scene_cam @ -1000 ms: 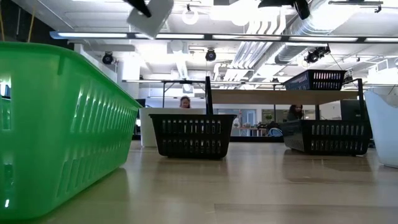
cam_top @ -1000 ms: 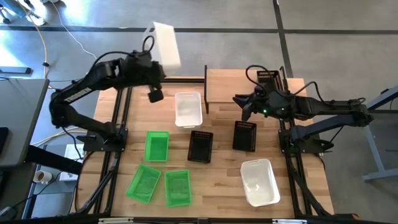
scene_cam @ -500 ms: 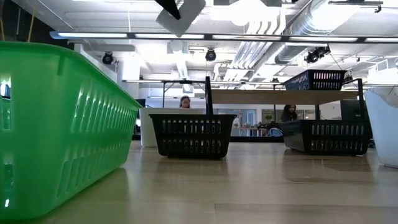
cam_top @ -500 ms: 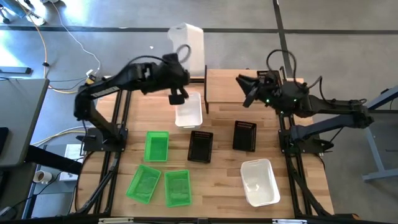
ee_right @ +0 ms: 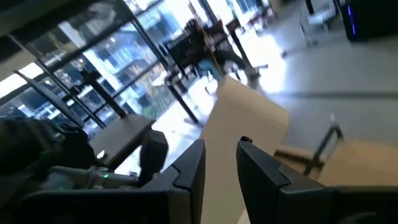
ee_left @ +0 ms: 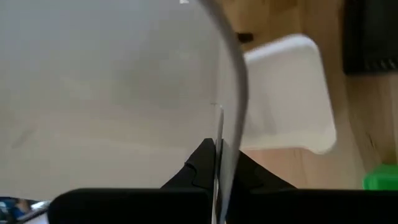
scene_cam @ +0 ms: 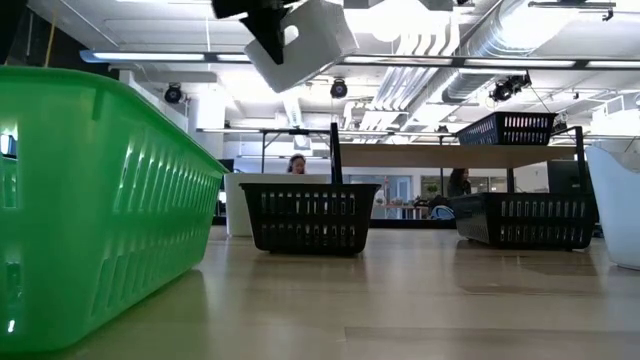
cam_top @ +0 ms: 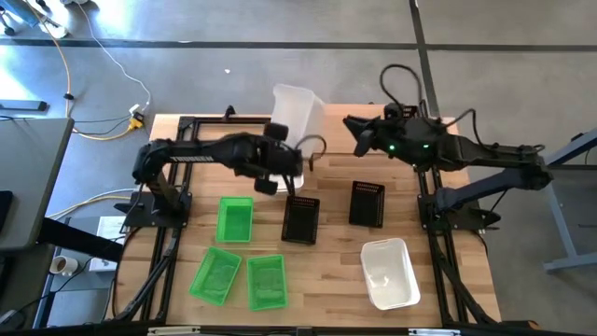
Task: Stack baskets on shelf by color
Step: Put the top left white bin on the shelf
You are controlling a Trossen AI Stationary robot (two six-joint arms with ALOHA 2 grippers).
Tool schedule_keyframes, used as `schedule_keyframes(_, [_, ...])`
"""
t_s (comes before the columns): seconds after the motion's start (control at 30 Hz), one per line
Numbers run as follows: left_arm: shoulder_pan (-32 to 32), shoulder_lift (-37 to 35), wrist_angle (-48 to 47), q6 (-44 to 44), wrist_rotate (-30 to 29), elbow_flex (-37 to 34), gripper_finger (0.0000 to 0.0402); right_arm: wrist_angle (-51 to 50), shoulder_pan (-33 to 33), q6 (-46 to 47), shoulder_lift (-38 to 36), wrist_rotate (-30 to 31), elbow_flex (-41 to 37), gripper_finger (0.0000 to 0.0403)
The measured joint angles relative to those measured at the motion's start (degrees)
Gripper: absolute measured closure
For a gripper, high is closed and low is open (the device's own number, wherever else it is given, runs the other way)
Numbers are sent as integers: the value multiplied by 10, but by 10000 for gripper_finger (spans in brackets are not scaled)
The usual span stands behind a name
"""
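Shift of the left arm along the bench's far edge over the last second, carrying the solid-walled white plastic basket [cam_top: 297,112] from beyond the far-left corner to just beside the light-wood plank shelf [cam_top: 334,140]. Left pincer [ee_left: 217,158] clamped shut on the basket's thin, smooth rim, holding it raised and tilted. Likely close to handover to the right pincer. Right pincer [ee_right: 221,165] above the shelf, fingers parted, holding nothing. Black mesh basket [scene_cam: 507,128] already up there. Bright green mesh baskets [cam_top: 235,219] waiting near the bench's near-left corner.

White basket [cam_top: 297,114] aloft, three green mesh baskets [cam_top: 234,219], black mesh baskets [cam_top: 300,220], light-wood shelf [cam_top: 338,122].
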Motion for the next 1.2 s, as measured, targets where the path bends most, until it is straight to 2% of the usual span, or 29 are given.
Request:
schedule_keyframes(0.2, [-43,34,-56,0,-27,0,401,-68,0,129,25,-65,6,324])
schedule_keyframes(0.53, [-88,60,-103,-17,-15,0,401,-101,0,290,59,-211,7,324])
schedule_keyframes(0.83, [-115,64,-105,-6,-7,0,401,-128,7,407,63,-231,7,324])
schedule_keyframes(0.97, [-120,64,-105,-6,20,0,401,-123,28,400,62,-246,7,324])
schedule_keyframes(1.2, [-130,64,-106,13,54,0,401,-126,63,251,61,-265,20,324])
